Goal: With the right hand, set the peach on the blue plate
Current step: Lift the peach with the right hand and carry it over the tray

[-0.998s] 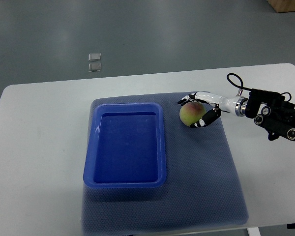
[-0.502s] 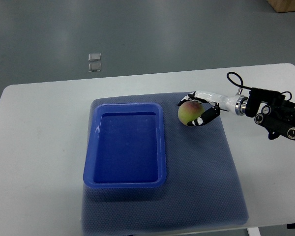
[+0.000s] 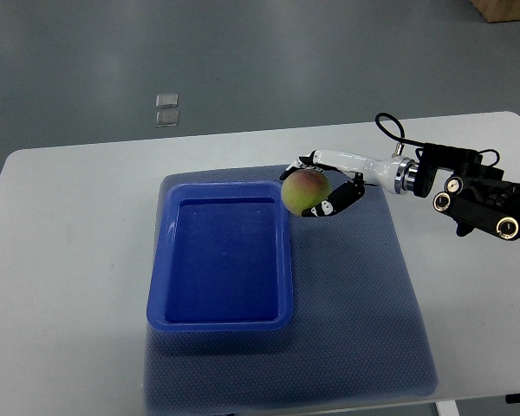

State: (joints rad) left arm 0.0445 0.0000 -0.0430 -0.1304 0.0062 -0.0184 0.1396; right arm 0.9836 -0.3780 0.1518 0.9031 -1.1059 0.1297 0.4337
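A green-yellow peach with a pink blush (image 3: pixel 304 188) is held just off the upper right corner of the blue plate (image 3: pixel 220 318), a deep rectangular tray. My right hand (image 3: pixel 316 185) is shut on the peach, its white and black fingers (image 3: pixel 334 200) wrapped around the fruit from the right. The arm reaches in from the right edge. Inside, the blue plate holds nothing. The left arm is out of view.
A dark blue mesh mat (image 3: pixel 355 321) lies under the plate on the white table (image 3: pixel 61 260). A black cable (image 3: pixel 387 128) loops above the wrist. Two small clear squares (image 3: pixel 166 108) lie on the grey floor beyond the table.
My right hand has carried the peach leftward from the mat toward the plate's upper right corner, and the arm has followed it.
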